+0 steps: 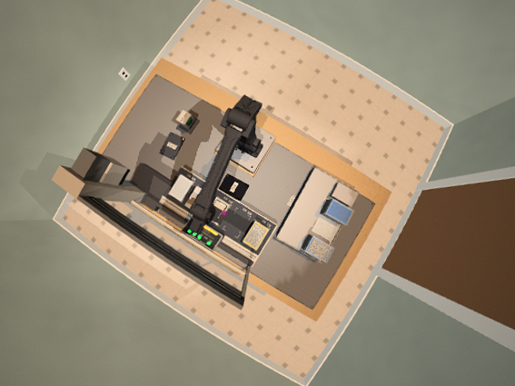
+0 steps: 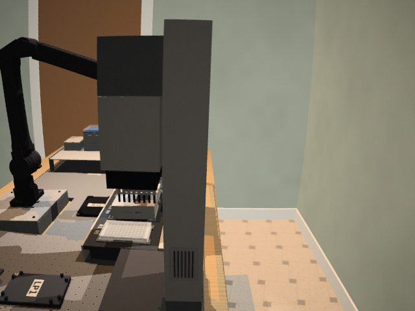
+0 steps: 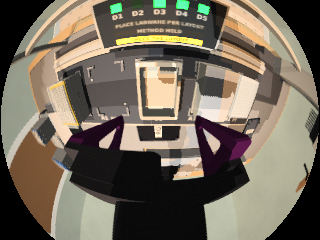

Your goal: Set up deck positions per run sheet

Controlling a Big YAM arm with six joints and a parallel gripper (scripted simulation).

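My gripper is open and empty, above the deck near the reservoir's arm-side end. A tip rack with a yellow edge stands on D1, its top uncovered. D2 shows only brackets. A cream, open reservoir sits on D3, partly behind the arm in the top view. A deep-well block with a shiny top stands on D4. A white plate lies on D5. ID labels are too small to read.
The black regrip nest lies between arm base and deck. The SHELF carries a blue-topped rack, a grey-topped rack and two pale plates. The pipette head overhangs the deck. The screen shows D2's lamp dark.
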